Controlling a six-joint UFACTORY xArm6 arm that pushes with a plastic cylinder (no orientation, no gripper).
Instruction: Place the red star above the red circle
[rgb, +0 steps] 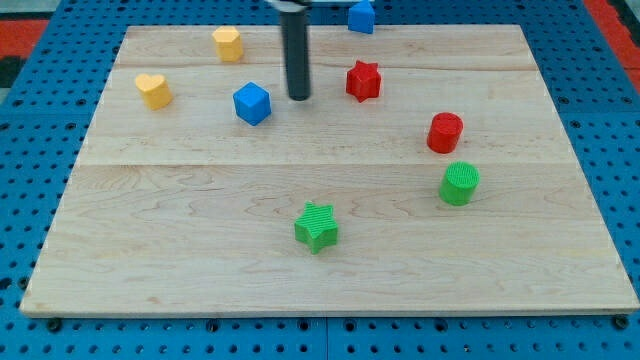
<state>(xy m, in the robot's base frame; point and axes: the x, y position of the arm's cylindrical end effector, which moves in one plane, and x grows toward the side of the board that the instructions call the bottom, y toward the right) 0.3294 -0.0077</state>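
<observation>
The red star (363, 80) lies on the wooden board in the upper middle of the view. The red circle (445, 132) stands below and to the right of it, well apart. My tip (298, 97) touches the board to the left of the red star, with a gap between them. It sits just right of a blue cube (252, 103).
A green circle (460, 184) stands right below the red circle. A green star (317, 226) lies at lower middle. A yellow heart (153, 90) and a yellow block (228, 44) are at upper left. A blue block (361, 16) sits at the top edge.
</observation>
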